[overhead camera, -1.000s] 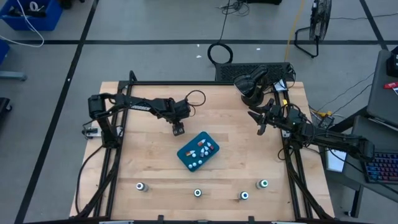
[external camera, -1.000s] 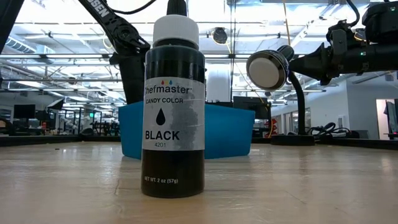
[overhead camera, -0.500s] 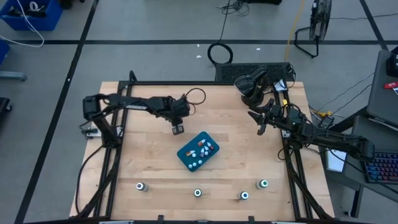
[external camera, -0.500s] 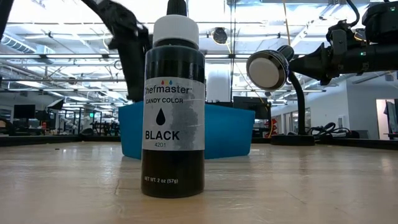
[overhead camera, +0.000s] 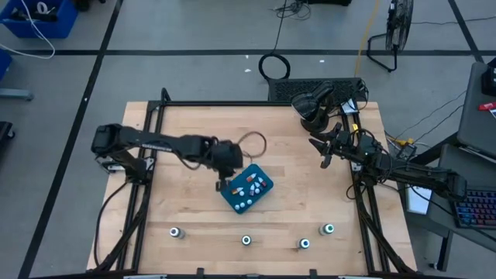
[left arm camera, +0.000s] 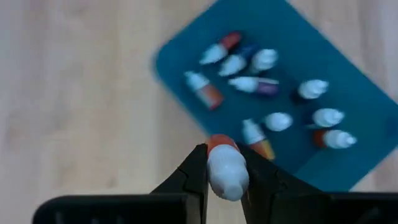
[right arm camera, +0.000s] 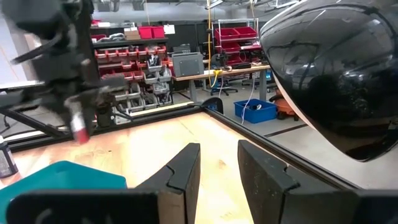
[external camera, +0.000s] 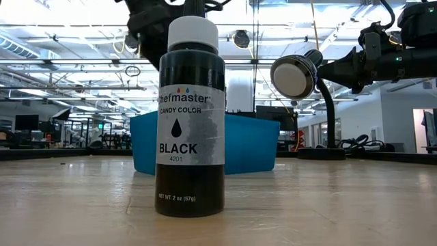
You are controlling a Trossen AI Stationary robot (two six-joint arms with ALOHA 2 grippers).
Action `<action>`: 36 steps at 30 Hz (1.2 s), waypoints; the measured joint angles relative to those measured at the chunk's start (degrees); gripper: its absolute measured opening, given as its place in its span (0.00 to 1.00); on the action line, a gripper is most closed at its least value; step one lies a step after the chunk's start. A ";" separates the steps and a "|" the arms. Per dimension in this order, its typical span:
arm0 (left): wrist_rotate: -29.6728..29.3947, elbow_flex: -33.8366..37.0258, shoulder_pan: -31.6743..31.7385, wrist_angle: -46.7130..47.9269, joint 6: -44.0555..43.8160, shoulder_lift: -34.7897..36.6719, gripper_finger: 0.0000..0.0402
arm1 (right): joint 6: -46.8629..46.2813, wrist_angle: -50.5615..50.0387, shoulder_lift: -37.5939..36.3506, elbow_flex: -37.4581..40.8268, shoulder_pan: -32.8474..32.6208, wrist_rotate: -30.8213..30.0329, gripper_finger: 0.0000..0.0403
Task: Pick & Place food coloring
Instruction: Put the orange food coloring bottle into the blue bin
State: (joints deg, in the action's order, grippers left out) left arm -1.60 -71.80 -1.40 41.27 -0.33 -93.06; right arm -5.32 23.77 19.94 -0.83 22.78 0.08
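Wooden table [overhead camera: 194, 209]: teal tray [overhead camera: 231, 195], dark bottles [overhead camera: 246, 240]

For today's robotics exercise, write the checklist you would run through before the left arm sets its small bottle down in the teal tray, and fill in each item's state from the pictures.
1. Small bottle clamped in the left tool: ok.
2. Left tool over the teal tray: not ok; it sits at the tray's left edge.
3. Free spot in the tray: ok; bare teal shows among the lying bottles.
4. Right tool clear of the tray: ok, it waits by the table's right edge.
5. Four dark bottles at the near edge stand clear of the path: ok.
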 joint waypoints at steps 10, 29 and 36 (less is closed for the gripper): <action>2.03 -0.09 -1.85 -5.64 0.77 -9.21 0.15 | 0.02 0.00 -0.02 -0.01 -0.01 0.00 0.25; 4.54 -0.07 -0.10 -6.83 -1.93 -16.17 0.16 | 0.00 -0.04 -0.01 0.00 -0.01 -0.01 0.25; 4.57 -0.09 -0.14 -6.96 -2.87 -16.08 0.49 | 0.00 -0.02 -0.02 -0.01 0.01 0.00 0.25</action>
State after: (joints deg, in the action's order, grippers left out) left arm 2.98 -71.89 -1.54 34.31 -3.20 -109.14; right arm -5.32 23.75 19.92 -0.84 22.79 0.08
